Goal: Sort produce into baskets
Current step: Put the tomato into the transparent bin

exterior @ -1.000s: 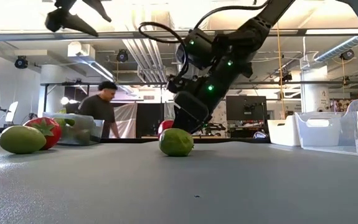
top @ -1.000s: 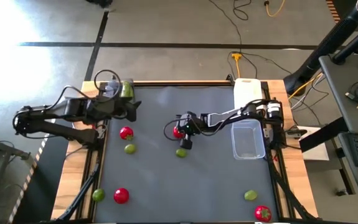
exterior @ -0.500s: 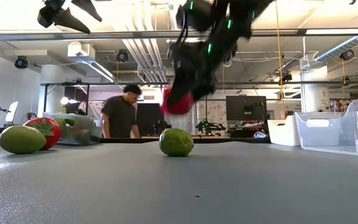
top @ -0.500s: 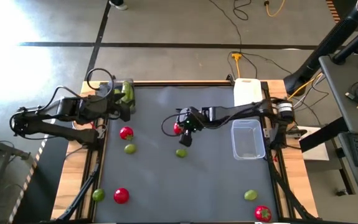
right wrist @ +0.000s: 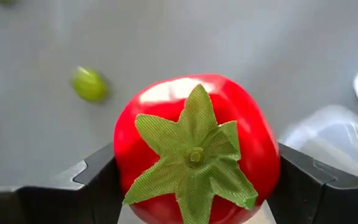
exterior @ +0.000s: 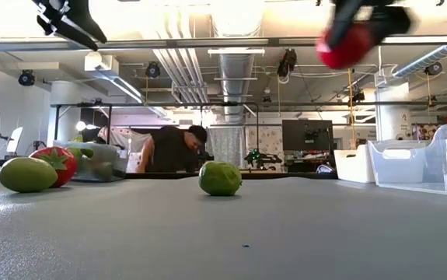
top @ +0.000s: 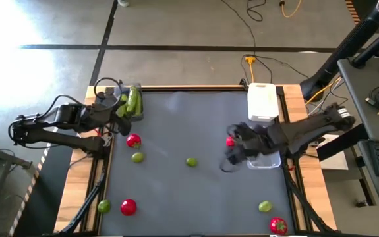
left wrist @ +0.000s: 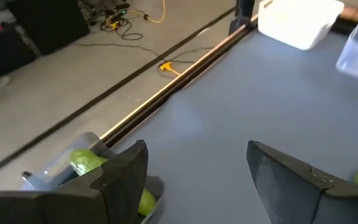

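My right gripper [top: 231,142] is shut on a red tomato [right wrist: 194,146] with a green top, high above the mat just left of the clear bin [top: 263,149]; the tomato also shows in the low view [exterior: 344,47]. My left gripper [top: 122,112] is open and empty at the table's far left, beside the dark grey bin [top: 131,99], which holds green produce. Loose on the mat lie a lime [top: 191,161], a tomato [top: 133,140] and a lime [top: 137,157] at the left, and more pieces along the near edge. The white bin [top: 262,102] stands at the far right. My right gripper pinches the tomato between its two fingers, one finger [right wrist: 101,177] on each of its opposite round sides. The green top [right wrist: 194,155] faces the wrist camera. The tomato is lifted clear of the mat.
A lime [top: 103,206] and a tomato [top: 128,207] lie near the front left, a lime [top: 265,207] and a tomato [top: 278,226] near the front right. A person [exterior: 169,152] stands beyond the table's far edge.
My right gripper has lifted the red tomato off the mat and carried it up and toward the table's right edge, to the clear bin. The lime beside it has stayed put. My left gripper has drawn back a little toward the left edge.
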### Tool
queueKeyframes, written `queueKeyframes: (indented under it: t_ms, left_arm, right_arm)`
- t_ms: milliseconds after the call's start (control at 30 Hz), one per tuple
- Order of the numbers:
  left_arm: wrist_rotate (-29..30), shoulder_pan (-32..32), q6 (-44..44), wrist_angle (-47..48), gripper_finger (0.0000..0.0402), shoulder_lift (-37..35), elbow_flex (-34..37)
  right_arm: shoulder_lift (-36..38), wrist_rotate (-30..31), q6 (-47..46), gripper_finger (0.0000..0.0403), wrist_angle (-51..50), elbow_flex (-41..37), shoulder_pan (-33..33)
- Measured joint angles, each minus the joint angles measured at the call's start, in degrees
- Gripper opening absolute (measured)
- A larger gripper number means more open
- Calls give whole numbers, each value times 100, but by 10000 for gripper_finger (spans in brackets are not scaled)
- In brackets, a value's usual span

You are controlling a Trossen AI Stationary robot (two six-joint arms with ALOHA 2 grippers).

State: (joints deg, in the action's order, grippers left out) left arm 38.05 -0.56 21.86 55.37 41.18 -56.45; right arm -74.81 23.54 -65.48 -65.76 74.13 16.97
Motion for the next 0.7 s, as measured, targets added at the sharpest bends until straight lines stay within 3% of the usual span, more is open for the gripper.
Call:
queueKeyframes:
  t_ms: [133, 233, 500, 700]
  left_arm:
    - [-7, 0, -118, -6, 256, 41, 36]
    - [-9, 0, -2, -10, 256, 40, 36]
    - [-250, -2, 503, -263, 256, -206, -21]
    - [-512, 0, 546, -1166, 256, -459, -36]
  right_arm:
    - [235, -51, -1511, 291, -903, -463, 602]
    - [412, -276, -2060, 290, -1195, -811, 844]
    - [1370, -465, -2625, 290, -1148, -1760, 1213]
    - [1877, -453, -2548, 290, -930, -2393, 1280]
